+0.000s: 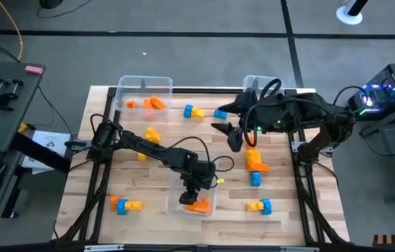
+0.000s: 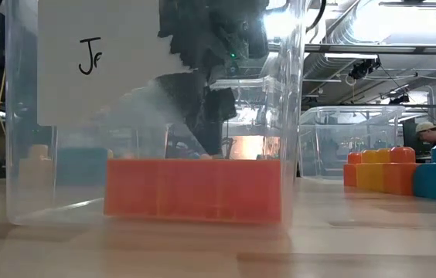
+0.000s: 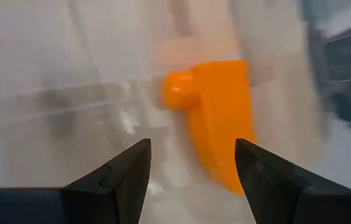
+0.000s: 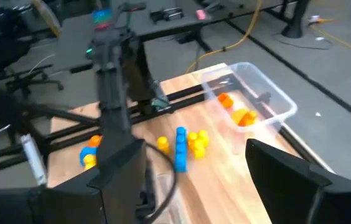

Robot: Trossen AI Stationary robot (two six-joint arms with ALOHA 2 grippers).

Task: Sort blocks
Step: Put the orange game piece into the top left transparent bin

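Two dark jointed arms, looped black cables, wedge-shaped black fingers [image 3: 122,180].

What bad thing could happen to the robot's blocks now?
The left gripper hangs open over the orange block in the near bin; lifting out, it might catch the wall and drag the bin. The right gripper hangs open above the table, and swinging down it could knock the orange-and-blue cluster.

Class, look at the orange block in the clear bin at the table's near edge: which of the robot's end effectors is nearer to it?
Left. The left end effector, open, hangs just above the orange block in the bin. The right end effector is open near the table's far side.
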